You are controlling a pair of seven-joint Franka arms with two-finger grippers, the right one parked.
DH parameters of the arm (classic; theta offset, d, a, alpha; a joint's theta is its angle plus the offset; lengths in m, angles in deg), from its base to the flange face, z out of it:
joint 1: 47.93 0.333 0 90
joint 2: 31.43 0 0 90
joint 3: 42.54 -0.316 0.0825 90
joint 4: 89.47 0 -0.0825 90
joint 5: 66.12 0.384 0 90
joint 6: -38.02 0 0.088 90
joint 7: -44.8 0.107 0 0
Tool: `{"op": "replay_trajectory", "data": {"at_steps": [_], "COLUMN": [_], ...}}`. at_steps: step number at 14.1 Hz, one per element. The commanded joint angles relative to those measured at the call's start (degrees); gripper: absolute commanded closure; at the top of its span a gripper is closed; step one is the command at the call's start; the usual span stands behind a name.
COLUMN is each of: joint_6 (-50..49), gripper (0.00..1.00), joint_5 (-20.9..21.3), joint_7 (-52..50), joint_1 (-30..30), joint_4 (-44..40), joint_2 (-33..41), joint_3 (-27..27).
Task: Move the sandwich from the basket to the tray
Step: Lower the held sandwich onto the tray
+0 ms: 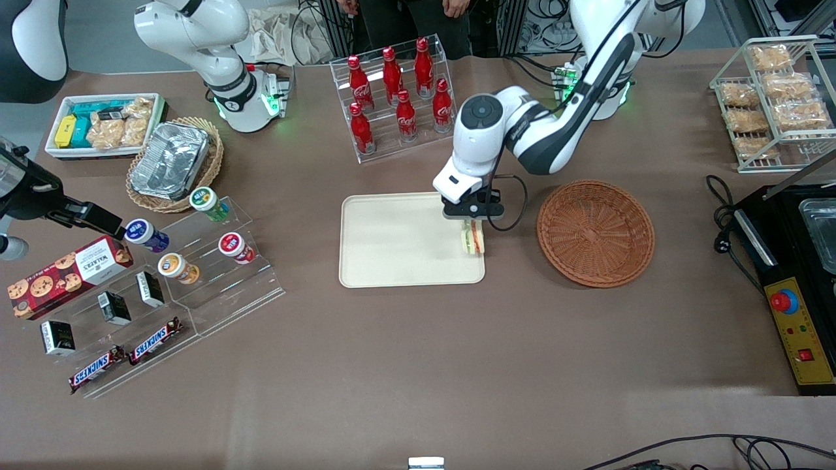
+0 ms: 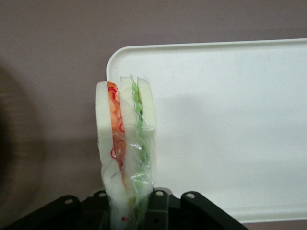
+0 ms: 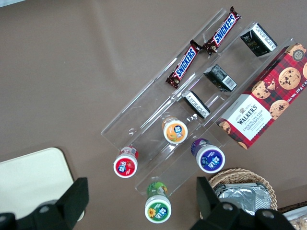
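My gripper point(image 1: 473, 225) hangs over the cream tray point(image 1: 392, 241), above the edge that lies nearest the basket, and it is shut on the sandwich point(image 1: 473, 239). The sandwich point(image 2: 125, 143) is a plastic-wrapped wedge of white bread with orange-red and green filling, held upright between the black fingers point(image 2: 160, 211); it pokes out below them, over the tray's rim point(image 2: 115, 55). The reddish-brown wicker basket point(image 1: 595, 233) stands beside the tray, toward the working arm's end of the table, with nothing in it.
A clear rack of red cola bottles point(image 1: 395, 91) stands farther from the front camera than the tray. Toward the parked arm's end are an acrylic stand with cups and snack bars point(image 1: 163, 287), a tan basket holding a foil container point(image 1: 173, 163) and a white snack box point(image 1: 98, 124). A wire rack point(image 1: 771, 98) and a black appliance point(image 1: 797, 274) stand at the working arm's end.
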Motion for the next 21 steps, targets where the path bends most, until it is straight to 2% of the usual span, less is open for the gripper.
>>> {"op": "replay_trajectory", "data": {"at_steps": [1, 3, 9, 17, 21], "joint_6": [8.41, 11.51, 12.83, 13.89, 15.12], "gripper": [1.0, 1.0, 1.0, 1.0, 1.0], "joint_5": [1.52, 1.52, 1.43, 1.52, 2.83], "joint_7": [-0.92, -0.84, -0.92, -0.22, -0.22], "joint_1": [-0.29, -0.21, -0.65, -1.7, -1.7], "joint_4": [4.99, 5.44, 4.74, 3.86, 3.78], "joint_2": [-0.75, -2.94, -5.15, -5.68, -7.08], "joint_3": [-1.79, -2.15, -2.85, -2.85, -2.85]}}
